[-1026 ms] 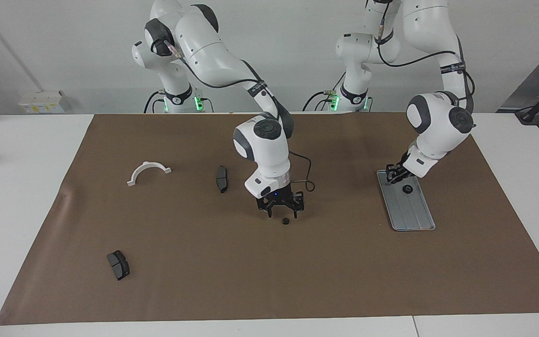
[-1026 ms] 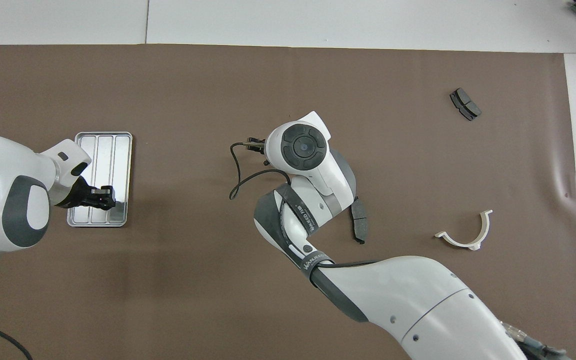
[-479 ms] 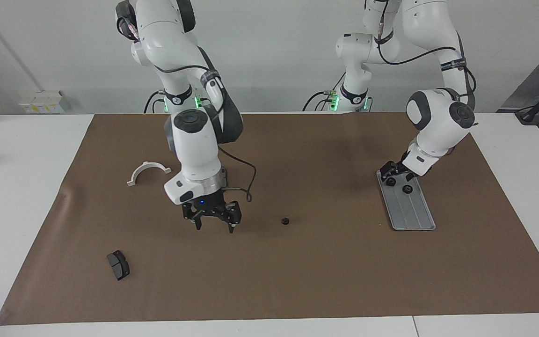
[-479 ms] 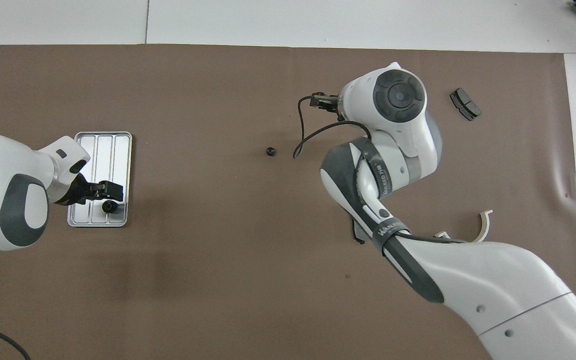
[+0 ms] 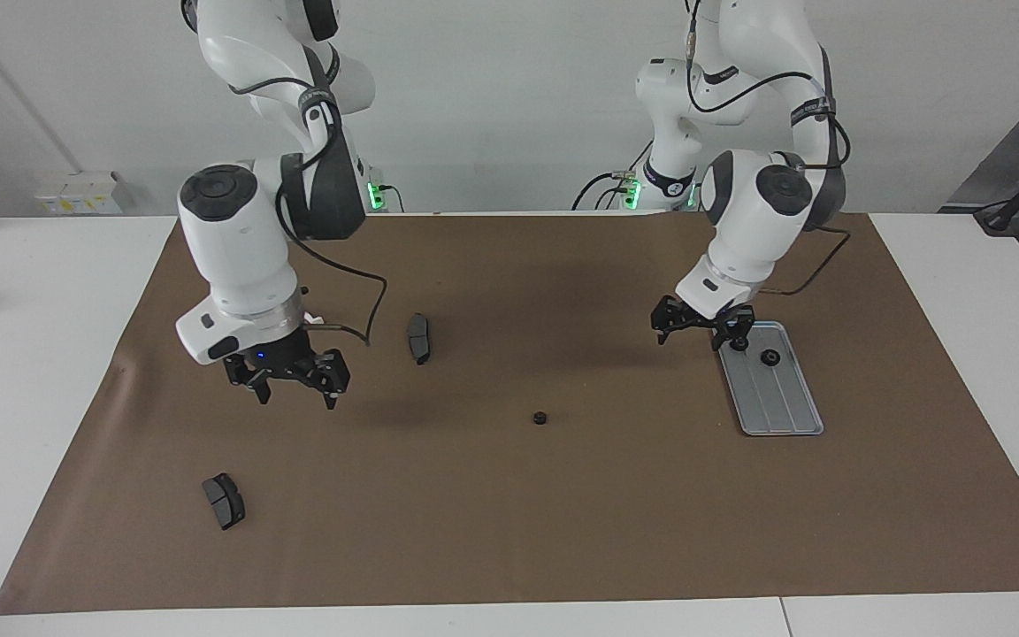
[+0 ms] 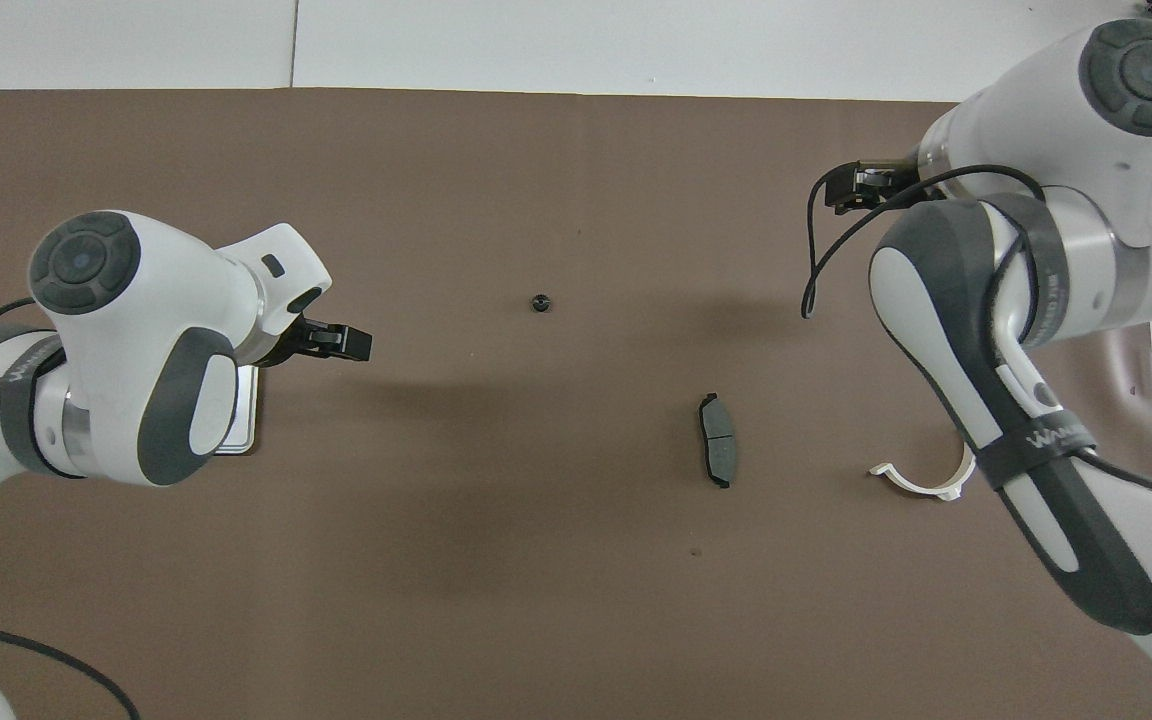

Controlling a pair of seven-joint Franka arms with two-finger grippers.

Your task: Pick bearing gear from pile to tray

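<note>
Left gripper (image 5: pixel 702 326) up in the air over the brown mat (image 5: pixel 509 513), just off the tray's edge on the side toward the middle of the table. Fingers spread, nothing between them. In the overhead view its black fingertips (image 6: pixel 348 343) jut out from under the white wrist, pointing toward the table's centre.

Tray (image 5: pixel 779 402), silver-grey and grooved, lies flat on the mat at the left arm's end. Two small black gears sit in it at the end nearer the robots: one gear (image 5: pixel 770 357) clear of the gripper, a second gear (image 5: pixel 737 345) partly hidden by the fingers. Overhead, the arm covers most of the tray; only a corner (image 6: pixel 244 440) shows.

Right gripper (image 5: pixel 287 376) also raised, over bare mat toward the right arm's end. Fingers splayed wide, empty.

Loose gear (image 5: pixel 540 418) rests alone on the mat near the table's middle, between the two grippers and well apart from both, farther from the robots than the tray's gears.

Long brake pad (image 5: pixel 418 338) lies nearer the robots than that gear. Second brake pad (image 5: pixel 224 501) lies farthest out, toward the right arm's end. White half-ring bracket (image 6: pixel 926 478) shows only overhead, partly under the right arm.
</note>
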